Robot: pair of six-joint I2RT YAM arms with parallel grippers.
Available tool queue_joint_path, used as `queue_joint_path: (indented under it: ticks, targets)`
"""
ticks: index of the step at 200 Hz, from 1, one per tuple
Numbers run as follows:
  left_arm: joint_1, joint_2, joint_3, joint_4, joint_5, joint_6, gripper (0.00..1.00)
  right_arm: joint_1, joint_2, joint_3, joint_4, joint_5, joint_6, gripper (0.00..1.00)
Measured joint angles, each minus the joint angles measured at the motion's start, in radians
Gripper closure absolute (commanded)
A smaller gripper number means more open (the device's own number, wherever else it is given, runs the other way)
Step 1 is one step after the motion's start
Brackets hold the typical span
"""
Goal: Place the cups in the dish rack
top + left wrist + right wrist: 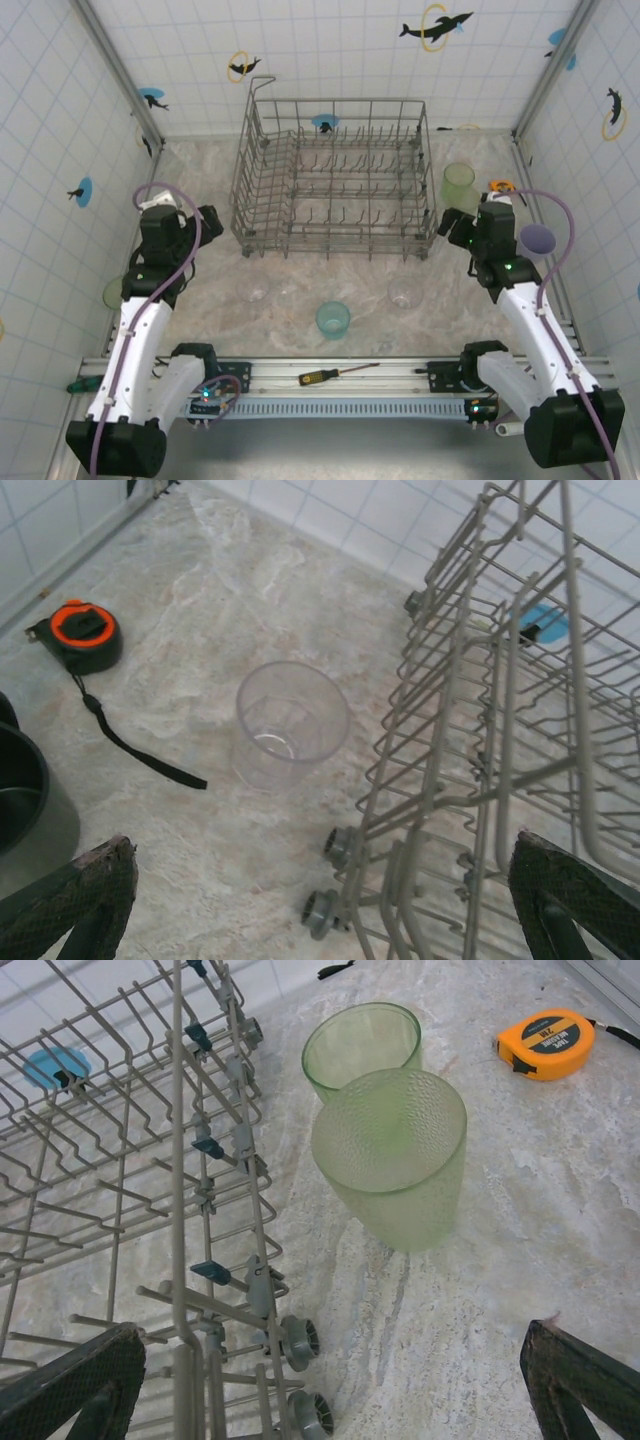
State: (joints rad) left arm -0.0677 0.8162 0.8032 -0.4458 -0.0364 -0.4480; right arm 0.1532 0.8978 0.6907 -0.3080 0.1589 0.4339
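Note:
The grey wire dish rack (335, 180) stands at the back middle of the table with nothing in it. My left gripper (208, 222) hovers open by its left end; a clear glass (290, 725) stands upright ahead of the open fingers (95, 890), with a black mug (25, 810) to the left. My right gripper (452, 225) hangs open by the rack's right end (150, 1160), facing two pale green cups (395, 1160) (362, 1045). A teal cup (333, 320), two clear glasses (257, 290) (405, 291), a lavender cup (537, 238) and another green cup (113, 292) stand on the table.
An orange tape measure (545, 1043) lies beyond the green cups. Another tape measure (82, 635), orange and black with a black strap, lies left of the clear glass. A screwdriver (330, 375) rests on the front rail. Tiled walls close in three sides.

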Motion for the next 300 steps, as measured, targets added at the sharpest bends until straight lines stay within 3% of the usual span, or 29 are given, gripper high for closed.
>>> queue_joint_path:
  ticks: [43,107,187,221,262,300]
  targets:
    - [-0.064,0.000,0.003,-0.058,0.085,-0.052,0.02,0.023,0.002,0.058,-0.057,0.013,0.000,0.00]
    - [-0.245,0.009,0.003,-0.085,0.066,-0.137,0.02,0.087,0.077,0.107,-0.062,0.050,0.004,0.00]
    - [-0.277,0.055,0.066,-0.276,0.009,-0.128,0.02,0.162,0.174,0.148,-0.045,0.056,0.003,0.00]
    - [-0.330,0.107,0.083,-0.383,-0.005,-0.129,0.02,0.175,0.201,0.148,-0.034,0.058,0.002,0.00]
    - [-0.484,0.138,0.132,-0.406,-0.025,-0.168,0.02,0.182,0.217,0.148,-0.032,0.069,-0.008,0.00]
    - [-0.706,0.261,0.167,-0.406,-0.087,-0.240,0.02,0.182,0.220,0.148,-0.026,0.068,-0.016,0.00]
